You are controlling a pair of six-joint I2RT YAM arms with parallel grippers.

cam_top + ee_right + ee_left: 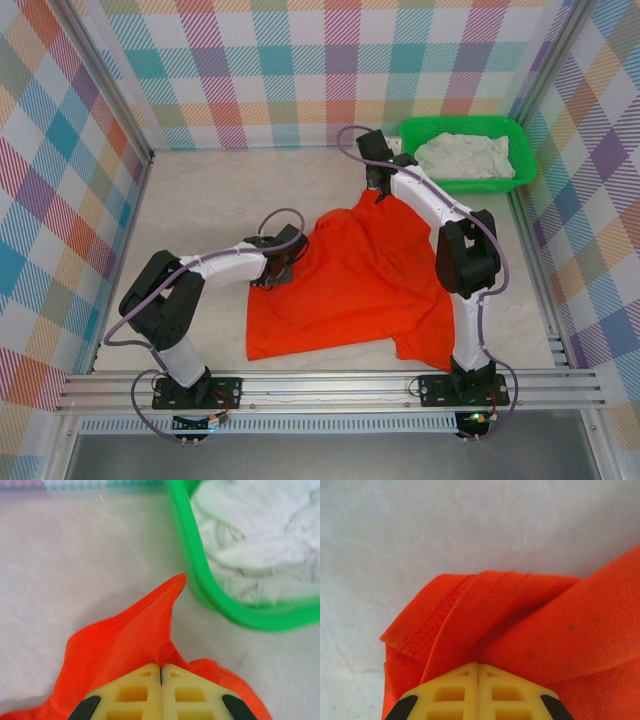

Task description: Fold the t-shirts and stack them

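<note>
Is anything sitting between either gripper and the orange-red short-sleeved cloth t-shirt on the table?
Nothing visible does. The left gripper is shut on a hemmed edge of the orange-red cloth t-shirt, and the right gripper is shut on its far edge. The green plastic basket stands beside that edge, not in between.

The right side of the orange-red t-shirt [350, 290] is being hidden by the right arm [465, 255] in the top view. At the right wrist, the green basket [187, 555] and white t-shirt [255, 535] are being cut off by the picture's edges.
</note>
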